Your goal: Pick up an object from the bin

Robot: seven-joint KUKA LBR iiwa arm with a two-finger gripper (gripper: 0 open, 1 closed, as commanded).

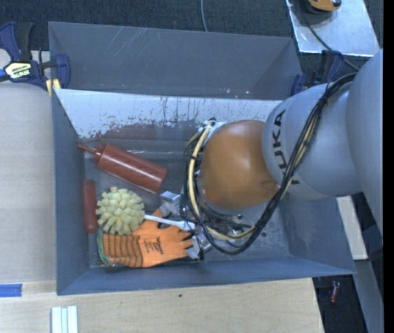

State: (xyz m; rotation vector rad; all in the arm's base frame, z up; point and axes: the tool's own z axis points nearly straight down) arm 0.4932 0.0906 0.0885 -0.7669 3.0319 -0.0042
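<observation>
The arm (336,144) comes into the grey metal bin (176,71) from the right side and bends down to the floor of the bin, near the front wall. A round orange cover (235,165) sits on its wrist, and yellow and black cables (195,179) run around this cover. Below the cover, the pincer (195,241) is low in the bin, at the right end of an orange glove (157,245). The cover and the cables hide most of the pincer, so I cannot tell if it is open or closed, and I cannot tell if it touches the glove. The orange glove lies flat on the floor of the bin, close to the front wall and left of the middle; it has black print on it, and its left part is brown and ribbed. Just behind the glove lies a pale yellow brush (121,210) with a round spiky head, and its white handle (166,220) points to the right, toward the pincer. Left of the brush, near the left wall, lies a small red-brown stick (88,205). Farther back lies a red-brown squeeze bottle (126,165) on its side, with the narrow tip toward the left wall.
</observation>
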